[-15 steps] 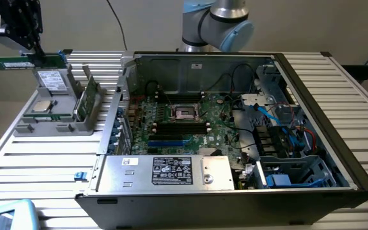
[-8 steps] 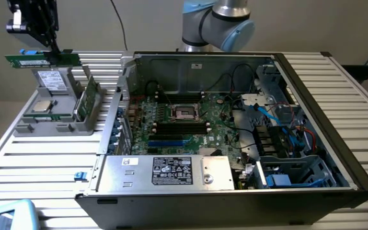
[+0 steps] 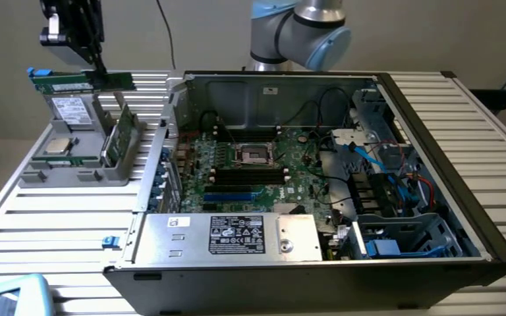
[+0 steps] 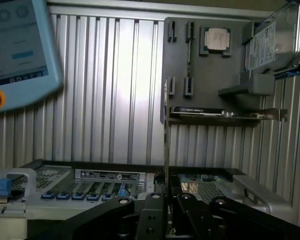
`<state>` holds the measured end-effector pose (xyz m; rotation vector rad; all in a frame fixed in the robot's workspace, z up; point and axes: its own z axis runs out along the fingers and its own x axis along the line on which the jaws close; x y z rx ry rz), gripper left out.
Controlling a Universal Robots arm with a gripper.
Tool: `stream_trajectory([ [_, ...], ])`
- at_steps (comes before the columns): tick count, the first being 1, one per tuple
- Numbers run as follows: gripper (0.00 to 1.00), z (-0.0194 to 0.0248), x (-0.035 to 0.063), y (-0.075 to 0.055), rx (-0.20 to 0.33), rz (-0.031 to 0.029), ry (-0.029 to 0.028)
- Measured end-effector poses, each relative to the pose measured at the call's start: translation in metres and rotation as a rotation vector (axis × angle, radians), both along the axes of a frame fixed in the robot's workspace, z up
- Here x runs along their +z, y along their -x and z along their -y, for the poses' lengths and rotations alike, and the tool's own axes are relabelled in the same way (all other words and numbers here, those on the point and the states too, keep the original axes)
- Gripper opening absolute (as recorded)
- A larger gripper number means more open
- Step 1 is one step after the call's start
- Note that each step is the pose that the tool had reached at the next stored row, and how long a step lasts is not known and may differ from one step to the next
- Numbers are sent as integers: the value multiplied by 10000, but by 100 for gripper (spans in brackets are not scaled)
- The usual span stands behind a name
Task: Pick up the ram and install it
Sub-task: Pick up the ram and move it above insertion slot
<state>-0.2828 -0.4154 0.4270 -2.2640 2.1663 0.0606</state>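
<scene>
Gripping the ram above the grey holder, the gripper is seen at the exterior view's left.

The gripper's upper body is cut off by the frame edge there, and the ram's far end is hard to separate from the drive behind it. In the wrist view the ram is presented edge-on as a thin line, so its chips cannot be made out. The arm is seen behind the open computer case, and the gripper is pointed downward. The fingers are closed onto the ram, one on each face. The stick is held clear of the holder, well apart from the motherboard's black slots.
</scene>
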Motion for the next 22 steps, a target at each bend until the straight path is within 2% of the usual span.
stream_trajectory([
  [9,14,2,2,-409,1,5,-33],
  [19,14,3,4,-865,-1,-10,-35],
  [22,14,4,3,-922,0,-37,-37],
])
